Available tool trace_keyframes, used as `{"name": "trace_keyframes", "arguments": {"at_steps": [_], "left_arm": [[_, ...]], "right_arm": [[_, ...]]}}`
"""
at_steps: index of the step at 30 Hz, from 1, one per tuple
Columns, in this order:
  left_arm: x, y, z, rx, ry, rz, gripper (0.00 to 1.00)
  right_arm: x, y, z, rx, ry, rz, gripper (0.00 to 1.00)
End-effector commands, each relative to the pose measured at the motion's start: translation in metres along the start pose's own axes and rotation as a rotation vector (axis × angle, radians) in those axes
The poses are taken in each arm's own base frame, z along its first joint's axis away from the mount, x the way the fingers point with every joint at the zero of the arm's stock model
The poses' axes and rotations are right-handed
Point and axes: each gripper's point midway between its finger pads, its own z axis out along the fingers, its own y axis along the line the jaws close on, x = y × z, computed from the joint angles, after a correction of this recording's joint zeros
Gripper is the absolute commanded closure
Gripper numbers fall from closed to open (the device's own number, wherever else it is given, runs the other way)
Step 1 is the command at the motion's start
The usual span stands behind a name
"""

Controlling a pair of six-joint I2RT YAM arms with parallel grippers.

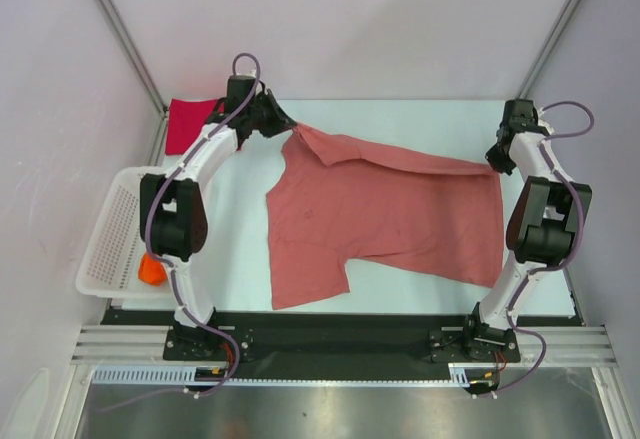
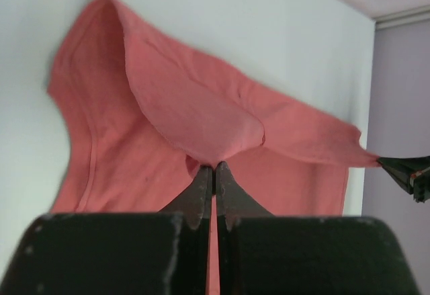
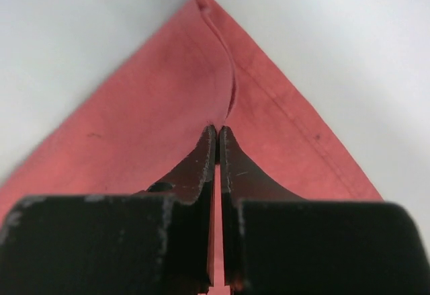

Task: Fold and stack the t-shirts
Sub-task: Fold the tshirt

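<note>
Gripping one edge of the salmon-pink t-shirt [image 1: 380, 219] at both ends.
Clenching the left gripper [image 2: 215, 169] on a bunched fold and the right gripper [image 3: 218, 130] on a hemmed corner, stretching that edge between the jaws, leaving the rest spread nearer the robot on the table [image 1: 240, 249]. Likely needing level, matched travel, avoiding a skewed crease.

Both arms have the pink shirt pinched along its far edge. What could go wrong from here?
Both pairs of jaws grip only a small pinch of the salmon-pink shirt, so it might slip when pulled. It lies skewed, so the fold may come out crooked. The left arm could brush the red shirt beside it.
</note>
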Motion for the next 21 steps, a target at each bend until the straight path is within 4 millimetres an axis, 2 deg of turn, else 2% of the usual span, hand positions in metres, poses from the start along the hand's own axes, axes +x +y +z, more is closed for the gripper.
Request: {"name": "trace_keyframes", "arguments": {"at_steps": [1, 10, 15, 21], "left_arm": [[0.005, -0.01, -0.031, 0.026, 0.018, -0.017, 1.0], [0.035, 0.011, -0.041, 0.017, 0.111, -0.071, 1.0], [0.036, 0.022, -0.047, 0.002, 0.122, -0.088, 1.0], [0.041, 0.029, -0.041, -0.006, 0.148, -0.085, 1.0]], "right_arm": [[0.002, -0.014, -0.022, -0.002, 0.02, 0.038, 1.0], [0.009, -0.028, -0.024, 0.01, 0.03, 0.021, 1.0], [0.013, -0.034, -0.02, 0.029, 0.029, 0.008, 1.0], [0.025, -0.037, -0.012, 0.048, 0.071, 0.001, 1.0]]}}
